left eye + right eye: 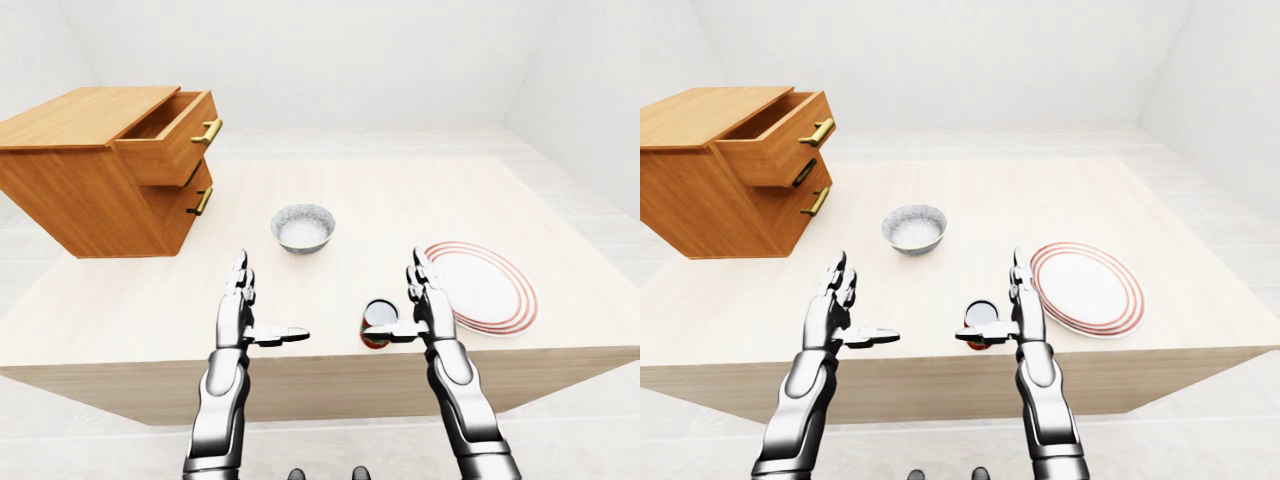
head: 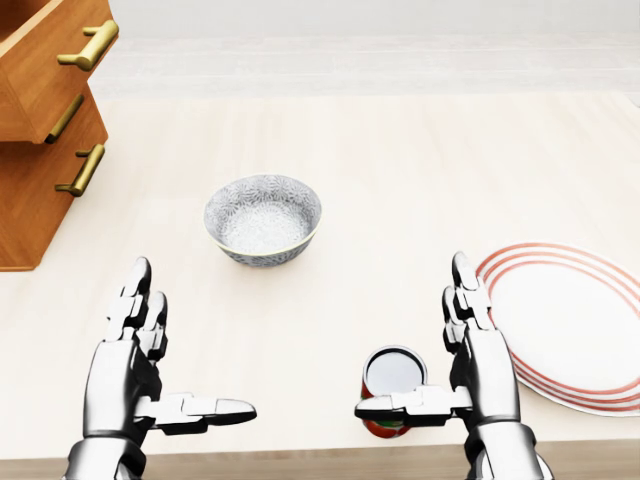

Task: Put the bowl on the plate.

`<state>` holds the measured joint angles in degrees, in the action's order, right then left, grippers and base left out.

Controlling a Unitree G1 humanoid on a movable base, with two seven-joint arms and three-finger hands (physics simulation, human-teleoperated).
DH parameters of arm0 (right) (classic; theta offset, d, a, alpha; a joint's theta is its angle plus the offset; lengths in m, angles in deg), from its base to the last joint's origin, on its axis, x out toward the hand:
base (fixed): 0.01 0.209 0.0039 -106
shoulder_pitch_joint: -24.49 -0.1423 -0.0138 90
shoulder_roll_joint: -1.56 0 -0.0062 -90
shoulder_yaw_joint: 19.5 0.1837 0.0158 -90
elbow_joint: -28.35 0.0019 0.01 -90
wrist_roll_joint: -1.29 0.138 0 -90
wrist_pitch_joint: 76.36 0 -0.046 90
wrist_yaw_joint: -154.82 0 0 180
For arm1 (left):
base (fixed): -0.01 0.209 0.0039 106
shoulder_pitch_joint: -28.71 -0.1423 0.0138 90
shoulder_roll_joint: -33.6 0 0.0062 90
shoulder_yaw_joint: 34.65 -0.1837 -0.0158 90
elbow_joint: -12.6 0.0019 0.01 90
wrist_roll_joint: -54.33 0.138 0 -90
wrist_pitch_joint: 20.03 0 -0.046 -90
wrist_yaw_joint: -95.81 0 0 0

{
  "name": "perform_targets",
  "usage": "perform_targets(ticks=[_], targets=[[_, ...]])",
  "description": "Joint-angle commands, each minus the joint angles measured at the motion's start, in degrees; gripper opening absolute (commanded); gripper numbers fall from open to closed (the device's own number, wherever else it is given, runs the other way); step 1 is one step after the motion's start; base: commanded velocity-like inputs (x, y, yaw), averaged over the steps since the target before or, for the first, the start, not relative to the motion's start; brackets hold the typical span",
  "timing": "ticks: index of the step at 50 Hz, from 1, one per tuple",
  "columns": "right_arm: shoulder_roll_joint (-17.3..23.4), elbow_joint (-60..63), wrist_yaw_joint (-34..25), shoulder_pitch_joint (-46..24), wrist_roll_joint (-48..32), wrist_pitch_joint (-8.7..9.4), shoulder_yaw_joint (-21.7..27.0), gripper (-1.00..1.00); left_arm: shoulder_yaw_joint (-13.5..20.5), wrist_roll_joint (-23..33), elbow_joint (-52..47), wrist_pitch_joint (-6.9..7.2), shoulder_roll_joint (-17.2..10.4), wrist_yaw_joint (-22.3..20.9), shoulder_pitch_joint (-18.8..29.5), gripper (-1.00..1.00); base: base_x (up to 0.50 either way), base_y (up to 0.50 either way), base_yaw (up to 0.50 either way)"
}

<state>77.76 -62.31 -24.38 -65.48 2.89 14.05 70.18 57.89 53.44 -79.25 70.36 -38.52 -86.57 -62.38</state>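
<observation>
A grey patterned bowl (image 2: pixel 263 219) stands upright on the pale wooden table (image 2: pixel 400 150), left of the middle in the head view. A white plate with red rings (image 2: pixel 570 325) lies flat at the right edge. My left hand (image 2: pixel 165 360) hovers low at the left, below the bowl, fingers spread and thumb pointing right, holding nothing. My right hand (image 2: pixel 440 350) is open too, between a small can and the plate, its thumb reaching over the can. Neither hand touches the bowl.
A red can with a silver top (image 2: pixel 392 388) stands near the table's bottom edge, just left of my right hand. A wooden drawer chest (image 1: pixel 100 165) sits at the top left, its upper drawer pulled open. White floor surrounds the table.
</observation>
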Motion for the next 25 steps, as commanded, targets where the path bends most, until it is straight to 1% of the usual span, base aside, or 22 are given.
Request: perform_targets(ticks=[1, 2, 3, 5, 7, 9, 10, 13, 16, 19, 25], targets=[[1.7, 0.9, -0.2, 0.4, 2.9, -1.55, -0.1, 1.00, 1.5, 1.8, 1.3, 0.31, -2.0, -1.1, 1.8, 1.00, 0.00, 0.00, 0.00], [1.4, 1.3, -0.6, 0.3, 2.5, -1.19, 0.3, 1.00, 1.3, 1.6, 0.9, 0.66, -2.2, -1.1, 1.8, 1.00, 0.00, 0.00, 0.00], [1.3, 1.3, -0.6, 0.3, 2.4, -1.17, 0.4, 1.00, 1.2, 1.6, 0.8, 0.67, -2.2, -1.0, 1.7, 1.00, 0.00, 0.00, 0.00], [0.8, 1.8, -1.3, 0.1, 1.8, -0.54, 0.9, 1.00, 1.0, 1.7, 0.8, 0.69, -2.6, -0.5, 2.0, 1.00, 0.00, 0.00, 0.00], [0.5, 2.3, -1.8, -0.6, 1.4, 0.24, 1.4, 1.00, 1.0, 1.9, 1.0, 1.12, -3.1, -0.1, 2.6, 1.00, 0.00, 0.00, 0.00], [0.2, 2.6, -2.1, -0.8, 1.3, -0.10, 1.8, 1.00, 1.0, 1.8, 1.1, 1.25, -3.2, 0.2, 2.8, 1.00, 0.00, 0.00, 0.00], [0.2, 2.9, -2.2, -1.0, 1.2, 0.48, 2.0, 1.00, 0.7, 1.8, 0.5, 2.14, -3.3, 0.0, 2.9, 1.00, 0.00, 0.00, 0.00], [0.0, 3.7, -2.5, -1.3, 1.0, 1.02, 2.3, 1.00, 0.5, 2.1, 0.1, 2.58, -3.6, 0.1, 3.1, 1.00, 0.00, 0.00, 0.00], [-0.1, 5.3, -2.7, -1.6, 0.6, 2.56, 2.5, 1.00, 0.7, 2.2, -0.6, 3.55, -3.9, 0.4, 3.8, 1.00, 0.00, 0.00, 0.00], [0.0, 8.1, -3.0, -1.4, 0.2, 4.59, 2.8, 1.00, 0.9, 2.4, -2.4, 4.61, -4.3, 0.3, 4.1, 1.00, 0.00, 0.00, 0.00], [-0.1, 10.9, -3.3, -1.2, -0.2, 4.59, 3.3, 1.00, 1.1, 3.0, -4.9, 4.61, -4.6, 0.3, 5.0, 1.00, 0.00, 0.00, 0.00]])
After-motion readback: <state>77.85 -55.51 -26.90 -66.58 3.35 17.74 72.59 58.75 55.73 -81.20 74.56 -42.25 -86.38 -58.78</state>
